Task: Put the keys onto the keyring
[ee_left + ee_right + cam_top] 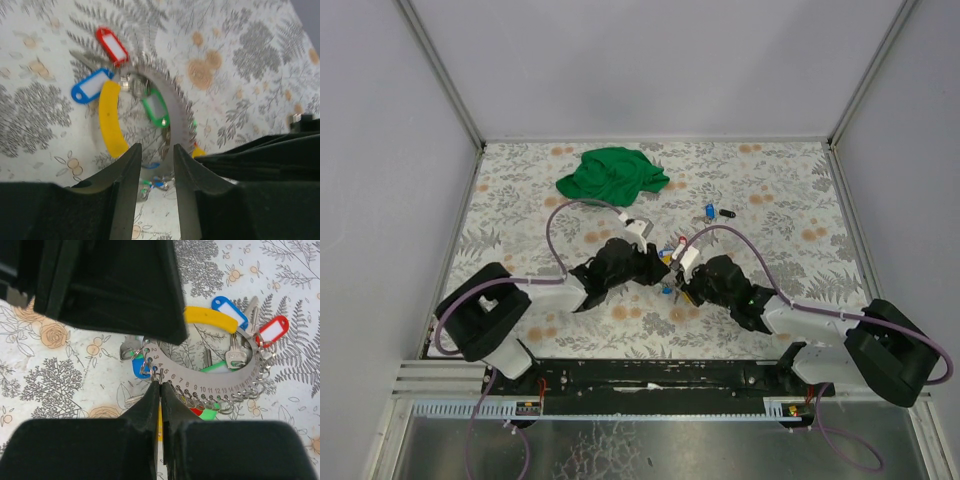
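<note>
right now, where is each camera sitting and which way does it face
Top external: above and behind, looking down at the table; left arm, right arm and bases show.
Left wrist: on the left arm, looking down at the keyring; its jaws, apart, frame the bottom.
Right wrist: on the right arm, facing the same keyring; its jaws pinch the grey band, left arm's bulk above.
Both wrist views share the red tag and yellow handle.
</note>
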`<state>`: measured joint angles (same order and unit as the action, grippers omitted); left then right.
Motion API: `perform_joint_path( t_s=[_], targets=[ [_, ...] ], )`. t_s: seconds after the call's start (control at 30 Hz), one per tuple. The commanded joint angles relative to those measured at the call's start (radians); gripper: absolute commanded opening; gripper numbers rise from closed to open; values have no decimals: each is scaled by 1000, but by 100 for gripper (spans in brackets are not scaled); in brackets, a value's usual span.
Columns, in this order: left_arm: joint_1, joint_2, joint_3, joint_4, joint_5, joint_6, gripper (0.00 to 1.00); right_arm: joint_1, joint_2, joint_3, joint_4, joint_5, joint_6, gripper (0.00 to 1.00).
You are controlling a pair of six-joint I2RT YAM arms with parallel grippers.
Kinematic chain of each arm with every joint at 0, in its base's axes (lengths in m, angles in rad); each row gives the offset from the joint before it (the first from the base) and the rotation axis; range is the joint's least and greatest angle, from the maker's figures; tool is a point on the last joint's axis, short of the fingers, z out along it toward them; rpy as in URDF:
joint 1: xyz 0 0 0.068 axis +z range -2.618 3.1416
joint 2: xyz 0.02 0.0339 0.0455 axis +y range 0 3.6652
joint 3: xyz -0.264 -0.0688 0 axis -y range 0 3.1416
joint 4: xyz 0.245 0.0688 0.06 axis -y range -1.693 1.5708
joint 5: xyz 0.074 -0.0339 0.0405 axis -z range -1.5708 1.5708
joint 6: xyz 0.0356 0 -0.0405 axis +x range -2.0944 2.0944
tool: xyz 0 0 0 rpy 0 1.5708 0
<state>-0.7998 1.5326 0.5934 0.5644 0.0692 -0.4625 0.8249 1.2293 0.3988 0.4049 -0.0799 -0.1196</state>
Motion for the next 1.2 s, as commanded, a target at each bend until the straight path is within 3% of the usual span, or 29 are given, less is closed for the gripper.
perform_joint_path(
  t_s=[0.0,0.13,0.3,0.5,0.9,1.0,1.17],
  targets=[
    [14,91,26,63,125,-34,30,6,-40,-2,31,92,33,0],
    [13,168,5,131,195,-116,26,6,-50,-44,138,135,47,0],
    [15,195,-63,272,256,-205,25,6,-42,-141,393,131,42,0],
    [45,98,-199,475,242,-210,27,4,31,-195,652,66,-10,0],
    [258,-8,-255,612,405,-41,32,-62,39,-151,609,-168,-130,0],
    [269,13,-204,550,429,13,33,-96,49,-138,622,-244,-119,0],
    [269,81,-207,617,480,7,33,-128,103,-119,729,-329,-91,0]
  ],
)
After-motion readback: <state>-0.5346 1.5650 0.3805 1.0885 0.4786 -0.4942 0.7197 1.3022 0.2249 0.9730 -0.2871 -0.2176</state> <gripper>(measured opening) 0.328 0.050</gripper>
